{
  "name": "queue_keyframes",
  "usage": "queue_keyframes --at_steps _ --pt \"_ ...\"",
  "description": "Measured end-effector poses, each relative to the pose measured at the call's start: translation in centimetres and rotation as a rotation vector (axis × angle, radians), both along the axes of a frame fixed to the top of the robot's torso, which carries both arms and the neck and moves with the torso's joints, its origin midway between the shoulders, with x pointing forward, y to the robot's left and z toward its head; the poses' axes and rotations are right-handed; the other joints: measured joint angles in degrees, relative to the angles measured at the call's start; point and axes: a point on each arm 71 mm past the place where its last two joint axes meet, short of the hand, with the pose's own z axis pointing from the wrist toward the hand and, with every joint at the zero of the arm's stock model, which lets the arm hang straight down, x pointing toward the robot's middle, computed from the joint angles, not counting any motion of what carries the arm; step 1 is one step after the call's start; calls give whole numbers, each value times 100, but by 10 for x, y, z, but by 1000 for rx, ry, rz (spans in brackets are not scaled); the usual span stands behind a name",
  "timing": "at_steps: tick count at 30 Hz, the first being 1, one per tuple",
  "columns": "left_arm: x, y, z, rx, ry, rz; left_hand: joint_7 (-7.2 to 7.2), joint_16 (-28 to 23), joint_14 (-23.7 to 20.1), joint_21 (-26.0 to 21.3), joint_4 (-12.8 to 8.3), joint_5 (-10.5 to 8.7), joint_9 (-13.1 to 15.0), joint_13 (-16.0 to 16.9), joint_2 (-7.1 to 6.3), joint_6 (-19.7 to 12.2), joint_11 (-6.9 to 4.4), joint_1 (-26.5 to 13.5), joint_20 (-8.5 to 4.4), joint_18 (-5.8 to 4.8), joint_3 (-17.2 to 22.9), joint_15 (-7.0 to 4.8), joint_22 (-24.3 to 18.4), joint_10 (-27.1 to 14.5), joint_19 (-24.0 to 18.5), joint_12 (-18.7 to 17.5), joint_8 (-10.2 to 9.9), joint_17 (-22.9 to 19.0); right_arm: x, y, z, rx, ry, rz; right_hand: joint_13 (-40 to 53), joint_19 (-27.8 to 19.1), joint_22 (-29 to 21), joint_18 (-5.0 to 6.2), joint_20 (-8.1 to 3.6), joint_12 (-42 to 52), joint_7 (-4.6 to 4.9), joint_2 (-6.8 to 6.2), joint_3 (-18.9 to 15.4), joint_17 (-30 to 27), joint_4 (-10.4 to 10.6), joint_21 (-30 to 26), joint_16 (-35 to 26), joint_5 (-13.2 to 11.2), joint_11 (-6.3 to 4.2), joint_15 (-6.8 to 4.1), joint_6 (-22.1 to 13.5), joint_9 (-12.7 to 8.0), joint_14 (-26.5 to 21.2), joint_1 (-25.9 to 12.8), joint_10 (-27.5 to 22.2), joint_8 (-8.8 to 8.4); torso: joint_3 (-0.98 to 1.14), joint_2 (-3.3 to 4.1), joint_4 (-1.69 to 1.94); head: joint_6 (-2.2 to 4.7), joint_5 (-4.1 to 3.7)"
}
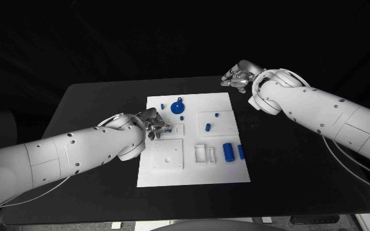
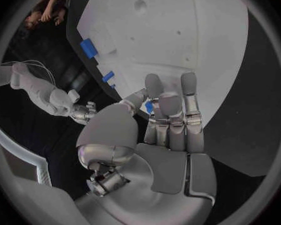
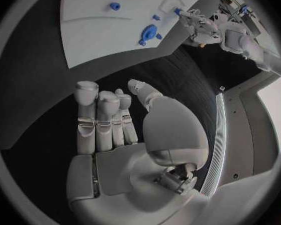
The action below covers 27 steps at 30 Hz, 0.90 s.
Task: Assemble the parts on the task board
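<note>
Head view: left hand (image 1: 153, 123) pinches a blue part (image 2: 149, 106) over the task board (image 1: 223, 172); right hand (image 1: 240, 77) empty, fingers apart.

White rounded arm shells, dark screws, thin cables; silver robot hand (image 2: 168, 135).

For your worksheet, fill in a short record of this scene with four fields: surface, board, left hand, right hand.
surface: black table
board: white task board mid-table, blue parts on it
left hand: left hand over the board's left edge; a small blue part by its fingertips, hold unclear
right hand: right hand off the board past its far right corner, holding nothing, fingers apart
</note>
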Motion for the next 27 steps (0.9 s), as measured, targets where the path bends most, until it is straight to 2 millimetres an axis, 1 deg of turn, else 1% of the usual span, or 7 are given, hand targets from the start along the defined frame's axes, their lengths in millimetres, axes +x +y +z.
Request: queue_keyframes --at_steps 6,9,14,23,27 --pt "0 -2 0 6 4 1 1 0 0 0 -1 -3 0 0 0 2 0 0 0 0 1 1 -1 0 0 0 0 0 0 1 0 1 1 1 0 0 0 0 0 0 0 0 0 0 0 -22 -1 0 0 0 0 0 0 0 0 0 1 0 2 -3 -4" --pt "1 -3 -1 11 5 2 1 0 -1 0 -1 -4 0 0 0 3 0 0 0 0 1 1 -1 0 0 0 0 0 0 1 -1 1 1 2 -5 0 0 0 0 1 0 24 0 0 0 -22 -22 0 0 0 0 0 0 -24 0 0 3 0 1 -5 -3" --pt "1 -3 -1 21 2 5 -3 0 -1 0 -1 -9 -2 0 0 7 1 0 0 1 1 2 -1 0 0 0 -1 0 0 1 -1 1 2 2 -5 0 0 0 0 1 0 23 0 0 0 -22 -22 -1 0 0 0 0 0 -23 0 0 4 1 -3 4 -2" --pt "2 -4 0 40 -15 -2 -4 0 2 0 -1 -26 -6 0 0 9 1 0 0 1 1 6 -2 0 0 0 -12 0 0 2 -2 1 4 4 -5 0 0 0 0 1 0 23 0 1 0 -22 -22 -5 0 0 0 0 0 -23 1 0 4 2 -3 11 -27" --pt "2 -5 0 49 -23 -9 -5 0 -4 0 -1 -27 -6 0 0 9 1 0 0 1 1 14 -2 1 0 0 -13 0 0 2 -2 1 5 4 -11 0 0 0 0 1 0 23 0 -5 0 -22 -22 -5 1 0 0 0 0 -23 1 0 3 2 0 -7 -44"
